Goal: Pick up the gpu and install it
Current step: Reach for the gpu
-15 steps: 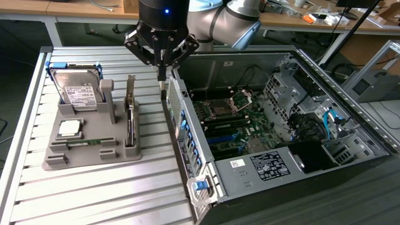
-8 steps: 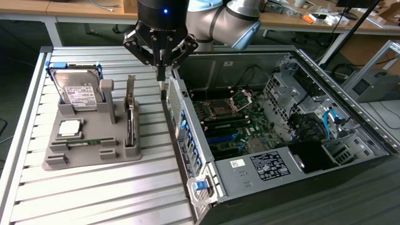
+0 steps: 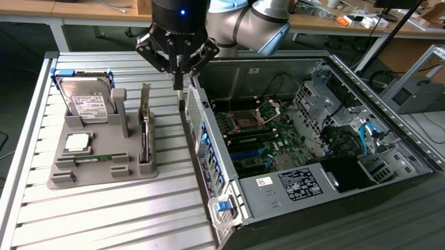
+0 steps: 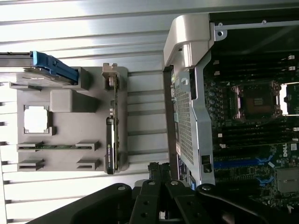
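Note:
The gpu (image 3: 146,126) stands on edge in a slot of the grey holder (image 3: 94,179), a thin dark card with its metal bracket end up. In the wrist view the gpu (image 4: 113,128) runs along the holder's side nearest the computer case. My gripper (image 3: 179,89) hangs above the gap between the holder and the rear wall of the open case (image 3: 208,140), a short way to the exterior view's right of the gpu and higher than it. Its fingers are shut and hold nothing. The closed fingertips (image 4: 156,169) point down beside the case wall.
A silver hard drive (image 3: 85,101) with a blue clip, a square processor (image 3: 77,141) and a narrow memory strip (image 3: 97,157) sit in the same holder. The motherboard (image 3: 257,135) lies inside the case, with a blue slot (image 3: 245,154). Everything rests on a slatted metal table (image 3: 104,219).

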Motion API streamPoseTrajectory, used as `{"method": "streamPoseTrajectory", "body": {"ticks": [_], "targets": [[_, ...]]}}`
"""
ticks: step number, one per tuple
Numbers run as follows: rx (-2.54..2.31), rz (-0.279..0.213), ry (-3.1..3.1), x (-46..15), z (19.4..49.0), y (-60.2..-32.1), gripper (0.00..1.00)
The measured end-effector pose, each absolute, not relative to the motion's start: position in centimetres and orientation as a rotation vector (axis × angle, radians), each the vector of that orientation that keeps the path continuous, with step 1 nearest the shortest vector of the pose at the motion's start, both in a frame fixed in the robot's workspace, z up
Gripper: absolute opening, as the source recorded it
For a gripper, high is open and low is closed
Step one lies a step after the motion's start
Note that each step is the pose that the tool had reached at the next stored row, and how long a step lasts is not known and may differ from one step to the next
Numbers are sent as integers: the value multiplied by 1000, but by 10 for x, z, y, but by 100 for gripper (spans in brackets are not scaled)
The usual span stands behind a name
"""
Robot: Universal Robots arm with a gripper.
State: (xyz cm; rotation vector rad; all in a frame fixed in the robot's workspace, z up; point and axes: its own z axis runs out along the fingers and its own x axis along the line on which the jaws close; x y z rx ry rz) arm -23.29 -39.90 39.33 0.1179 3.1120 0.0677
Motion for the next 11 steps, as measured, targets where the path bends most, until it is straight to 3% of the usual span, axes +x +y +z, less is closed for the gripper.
{"method": "streamPoseTrajectory", "body": {"ticks": [11], "targets": [[118, 68, 3112, -235, 393, -399, 11]]}}
